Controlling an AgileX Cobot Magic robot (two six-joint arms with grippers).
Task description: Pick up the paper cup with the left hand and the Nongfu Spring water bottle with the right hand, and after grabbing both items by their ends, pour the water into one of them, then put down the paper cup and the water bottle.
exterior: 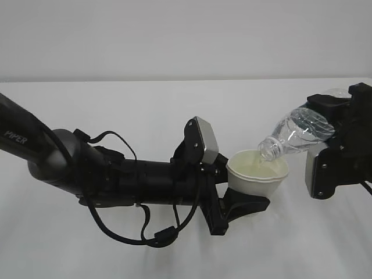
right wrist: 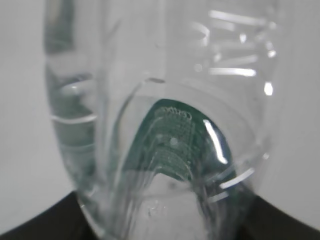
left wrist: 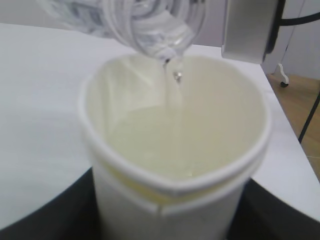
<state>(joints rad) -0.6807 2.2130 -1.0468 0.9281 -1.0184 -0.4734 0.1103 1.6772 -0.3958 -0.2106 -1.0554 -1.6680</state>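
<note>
1. Exterior view: left hand [exterior: 247, 200] pinches tapered paper cup [exterior: 257, 174] above open white table [exterior: 174, 104]
2. Right hand [exterior: 337, 136] clamps ribbed Nongfu Spring water bottle [exterior: 299, 133], neck over rolled rim, water [left wrist: 175, 85] streaming

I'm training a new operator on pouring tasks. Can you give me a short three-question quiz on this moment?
1. True or false: the paper cup stands on the table.
2. Which hand holds the Nongfu Spring water bottle? A) left hand B) right hand
3. Fill in: the bottle's neck tilts down over the cup's ____.

Key: 1 false, the left hand holds it up; 2 B, the right hand; 3 rim, with water running in.
</note>
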